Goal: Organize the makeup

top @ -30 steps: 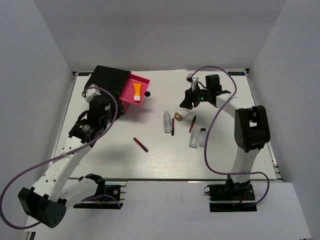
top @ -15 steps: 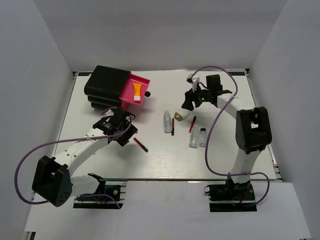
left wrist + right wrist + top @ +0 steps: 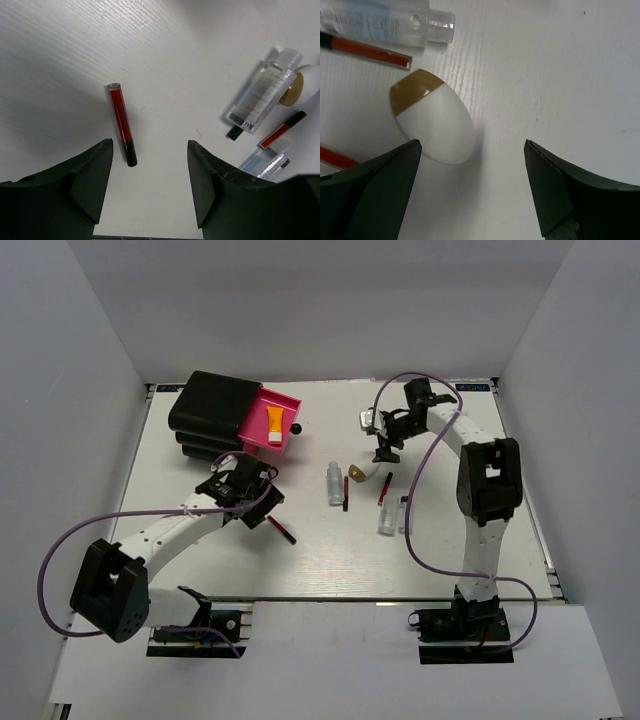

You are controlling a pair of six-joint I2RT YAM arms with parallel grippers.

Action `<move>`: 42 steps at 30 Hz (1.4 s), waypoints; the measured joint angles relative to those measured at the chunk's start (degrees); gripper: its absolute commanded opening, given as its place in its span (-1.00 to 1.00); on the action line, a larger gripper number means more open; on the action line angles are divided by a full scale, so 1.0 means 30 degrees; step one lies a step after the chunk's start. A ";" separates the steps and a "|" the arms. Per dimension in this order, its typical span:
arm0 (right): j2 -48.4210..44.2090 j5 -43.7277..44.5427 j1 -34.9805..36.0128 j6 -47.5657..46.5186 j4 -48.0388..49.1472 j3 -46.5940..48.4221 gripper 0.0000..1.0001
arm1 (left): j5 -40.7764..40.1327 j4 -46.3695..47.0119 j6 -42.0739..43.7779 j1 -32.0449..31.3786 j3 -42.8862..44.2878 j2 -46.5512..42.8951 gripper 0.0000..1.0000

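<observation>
1. Overhead view: you can't judge either jaw's opening from up here. The small clear bottles [image 3: 335,483] blur into the surface, and the purple cable [image 3: 409,540] crosses one of them. The white wood-grain table [image 3: 450,560] sits between plain grey walls [image 3: 90,350]. Count three bottles, three slim red-and-black sticks [image 3: 281,529], one beige-and-white egg-shaped piece [image 3: 362,472] and one orange tube with a white cap [image 3: 274,425]. The tube lies in the open pink drawer [image 3: 259,422] of the black box [image 3: 212,405]. Your left gripper [image 3: 268,502] hangs near the closest stick, and your right gripper [image 3: 383,452] is just beside the egg.
2. Left wrist view: the egg is cut off at the right edge, and a finger [image 3: 220,190] hides part of a second bottle. The jaws stand well apart and hold nothing. One stick [image 3: 123,124] lies flat, with its black end in the gap.
3. Right wrist view: one bottle and two sticks run off the left edge. The jaws are spread wide and empty. The egg [image 3: 432,117] lies on its side by the picture's left finger [image 3: 375,195]; you can't tell whether they touch.
</observation>
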 measured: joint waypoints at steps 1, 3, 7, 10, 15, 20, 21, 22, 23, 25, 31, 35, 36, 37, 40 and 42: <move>0.0685 -0.0036 0.0000 -0.1158 -0.0794 0.1035 0.79 | -0.0022 0.0044 0.0029 0.0000 0.0000 -0.0095 0.43; 0.1953 -0.0036 0.0007 -0.3206 -0.2382 0.2841 0.79 | -0.0073 0.0044 0.0087 0.0000 0.0000 -0.0386 0.43; 0.3927 0.0211 0.0029 -0.7002 -0.6215 0.5355 0.79 | -0.0233 -0.0102 0.0182 0.0000 0.0000 -0.1049 0.45; 0.4524 0.0452 0.0058 -0.8393 -0.8663 0.5960 0.79 | -0.0401 -0.0138 0.0182 0.0000 -0.0189 -0.1566 0.45; 0.4524 0.0539 0.0284 -0.9304 -1.0295 0.5748 0.78 | -0.0488 -0.0168 0.0189 0.0007 -0.0743 -0.2040 0.45; 0.4444 0.0204 0.0656 -0.9697 -0.9122 0.4299 0.78 | -0.0488 -0.0153 0.0386 0.0007 -0.0794 -0.1974 0.46; 0.4408 0.0153 0.0743 -0.9704 -0.8757 0.4182 0.78 | -0.0495 -0.0160 0.0437 0.0007 -0.0787 -0.1894 0.46; 0.4371 0.0146 0.0823 -0.9690 -0.8473 0.4102 0.78 | -0.0495 -0.0160 0.0488 0.0007 -0.0787 -0.1800 0.46; 0.4350 0.0160 0.0933 -0.9646 -0.8182 0.4065 0.78 | -0.0495 -0.0168 0.0532 0.0007 -0.0787 -0.1712 0.46; 0.4350 0.0168 0.1166 -0.9508 -0.7584 0.4065 0.78 | -0.0495 -0.0175 0.0554 0.0007 -0.0787 -0.1647 0.46; 0.4350 0.0408 0.1581 -0.9078 -0.6411 0.4065 0.78 | -0.0568 -0.0182 0.0554 0.0007 -0.0794 -0.1821 0.46; 0.4364 0.0962 0.1661 -0.9122 -0.6237 0.4116 0.78 | -0.0590 -0.0240 0.0546 0.0007 -0.0794 -0.2106 0.47; 0.4393 0.1064 0.1676 -0.9158 -0.6266 0.4211 0.78 | -0.0597 -0.0277 0.0546 0.0007 -0.0794 -0.2106 0.46; 0.4503 0.1173 0.1690 -0.9187 -0.6375 0.4393 0.78 | -0.0612 -0.0321 0.0539 0.0007 -0.0794 -0.2106 0.47; 0.4874 0.1494 0.1800 -0.9289 -0.6703 0.5129 0.78 | -0.0707 -0.0379 0.0532 0.0007 -0.0794 -0.2106 0.47; 0.5253 0.1698 0.1858 -0.9318 -0.7242 0.5829 0.78 | -0.0729 -0.0401 0.0525 0.0007 -0.0794 -0.2106 0.46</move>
